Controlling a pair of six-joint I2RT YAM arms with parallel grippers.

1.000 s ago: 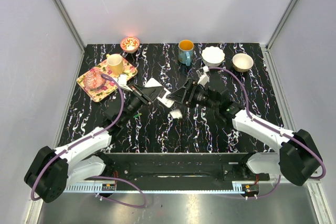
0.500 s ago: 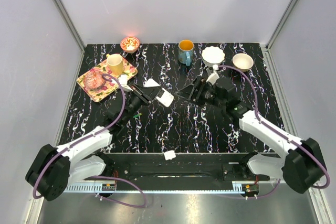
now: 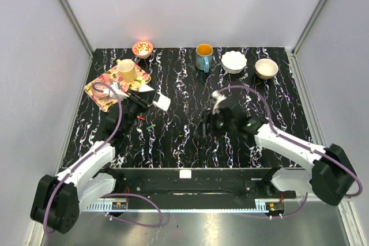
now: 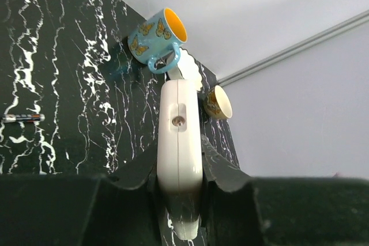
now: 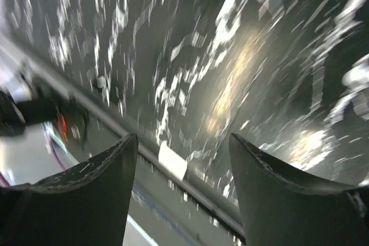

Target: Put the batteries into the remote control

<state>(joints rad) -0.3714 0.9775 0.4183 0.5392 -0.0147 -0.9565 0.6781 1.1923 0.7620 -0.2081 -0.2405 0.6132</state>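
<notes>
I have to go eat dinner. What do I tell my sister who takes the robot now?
Left gripper: shut on the remote control, held up off the table.
Right gripper: open, empty, low over the table's middle.
Batteries: loose on the table, beside the left gripper, not in the remote.
A small white piece lies on the base frame between the arms.
Done: remote grasped. Left: load both batteries.

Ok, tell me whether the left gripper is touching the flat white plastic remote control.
Touching. The left wrist view shows the left gripper shut on the remote control, fingers pressed against both its sides.
</notes>
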